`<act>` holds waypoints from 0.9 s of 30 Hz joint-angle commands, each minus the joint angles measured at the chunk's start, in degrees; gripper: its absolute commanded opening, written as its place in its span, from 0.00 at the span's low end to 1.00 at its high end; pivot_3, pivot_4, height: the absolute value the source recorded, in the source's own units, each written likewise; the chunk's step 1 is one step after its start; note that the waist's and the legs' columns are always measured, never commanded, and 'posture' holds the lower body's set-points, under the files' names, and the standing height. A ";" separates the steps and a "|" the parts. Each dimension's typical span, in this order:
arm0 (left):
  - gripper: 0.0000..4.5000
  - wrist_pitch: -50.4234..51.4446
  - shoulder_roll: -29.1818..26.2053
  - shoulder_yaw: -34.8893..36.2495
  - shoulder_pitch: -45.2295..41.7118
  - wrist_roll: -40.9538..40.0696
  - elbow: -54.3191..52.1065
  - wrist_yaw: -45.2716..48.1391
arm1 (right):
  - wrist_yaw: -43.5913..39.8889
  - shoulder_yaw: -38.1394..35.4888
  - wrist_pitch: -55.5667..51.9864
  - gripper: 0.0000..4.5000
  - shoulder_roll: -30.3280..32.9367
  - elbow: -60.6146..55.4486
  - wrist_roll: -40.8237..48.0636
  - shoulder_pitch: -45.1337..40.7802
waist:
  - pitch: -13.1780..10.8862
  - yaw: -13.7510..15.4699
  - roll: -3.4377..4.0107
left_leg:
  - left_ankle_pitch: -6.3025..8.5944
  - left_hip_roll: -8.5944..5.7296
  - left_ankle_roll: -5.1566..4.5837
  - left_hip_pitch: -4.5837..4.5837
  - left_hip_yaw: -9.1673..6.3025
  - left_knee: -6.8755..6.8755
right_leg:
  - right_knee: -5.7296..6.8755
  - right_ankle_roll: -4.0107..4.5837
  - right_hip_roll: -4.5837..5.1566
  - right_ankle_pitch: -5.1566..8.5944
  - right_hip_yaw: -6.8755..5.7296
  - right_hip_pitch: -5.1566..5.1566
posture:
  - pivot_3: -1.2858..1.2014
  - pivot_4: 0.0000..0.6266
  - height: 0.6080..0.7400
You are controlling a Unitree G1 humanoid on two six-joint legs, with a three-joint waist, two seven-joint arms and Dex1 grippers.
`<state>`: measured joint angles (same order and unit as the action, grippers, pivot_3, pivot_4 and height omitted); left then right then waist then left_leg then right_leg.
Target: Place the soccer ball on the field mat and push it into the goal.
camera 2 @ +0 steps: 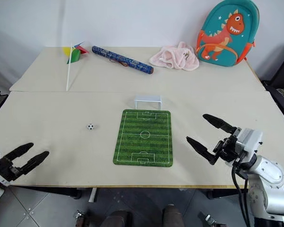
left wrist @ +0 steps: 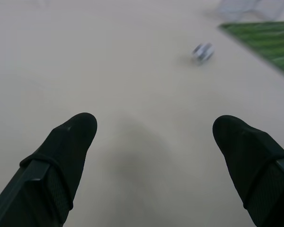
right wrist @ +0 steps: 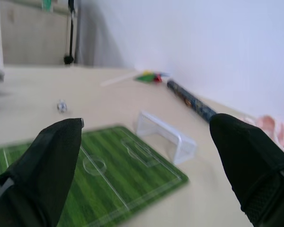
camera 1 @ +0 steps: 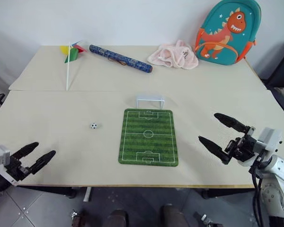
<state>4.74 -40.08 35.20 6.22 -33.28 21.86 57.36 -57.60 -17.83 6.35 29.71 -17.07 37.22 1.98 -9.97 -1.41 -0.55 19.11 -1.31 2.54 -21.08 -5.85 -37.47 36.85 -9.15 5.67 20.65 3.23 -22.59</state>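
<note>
Ball first: I see the soccer ball (camera 1: 93, 126) lying on the bare counter (camera 1: 47, 109), just off the left edge of the field mat (camera 1: 148, 137) and not touching it. The mat lies flat with its short edges facing toward and away from me, and the goal (camera 1: 150, 100) stands upright at the mat's far short edge, right against it or nearly so; I cannot tell whether they touch.

My left gripper (camera 1: 35, 158) hangs over the near counter edge, well to the left of the mat, with its fingers (left wrist: 68, 142) spread wide and nothing between them. The ball sits ahead of those fingers and toward the mat, well apart from both tips.

My right gripper (camera 1: 217, 130) hovers to the right of the mat, near its right edge, fingers (right wrist: 241, 142) also spread wide and holding nothing. The ball is on the mat's opposite side from it.

Beyond the goal, along the counter's far side, lie a pinwheel (camera 1: 72, 53), a dark patterned tube (camera 1: 120, 58), a pink cloth (camera 1: 174, 54) and a teal dinosaur backpack (camera 1: 227, 30).
</note>
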 commanded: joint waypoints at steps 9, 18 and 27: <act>1.00 7.42 0.30 -8.18 -11.95 -1.73 -7.51 2.61 | -10.81 1.74 7.54 1.00 0.28 -4.04 1.76 6.25 | 0.06 1.20 -0.10 | 0.00 -0.04 -0.01 0.01 -0.03 -0.33 | 0.14 0.00 0.01 -0.02 -0.01 0.12 | 0.52 0.24 1.00; 1.00 5.01 2.92 -18.14 -27.14 5.47 -1.09 0.17 | -13.78 1.66 7.25 1.00 2.08 -0.91 1.74 5.64 | 0.05 0.68 -0.08 | 0.00 -0.13 0.02 0.03 0.03 -0.40 | 0.25 0.03 -0.20 -0.05 0.01 0.04 | 0.52 0.24 1.00; 0.91 -3.68 6.02 -24.61 -37.88 16.65 14.57 -6.61 | -12.99 2.35 6.50 1.00 1.49 -0.63 1.46 4.98 | 0.05 1.19 -0.09 | 0.00 -0.32 0.02 -0.01 0.01 -0.54 | 0.31 -0.01 -0.14 -0.07 0.01 0.05 | 0.52 0.24 1.00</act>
<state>3.23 -33.93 10.83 -30.46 -18.36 35.08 52.21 -70.74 -15.33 12.48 31.26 -16.96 37.80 7.12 -9.93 -0.22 -0.63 19.11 -1.63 2.57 -21.09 -5.84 -38.01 37.16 -9.16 5.53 20.58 3.25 -22.55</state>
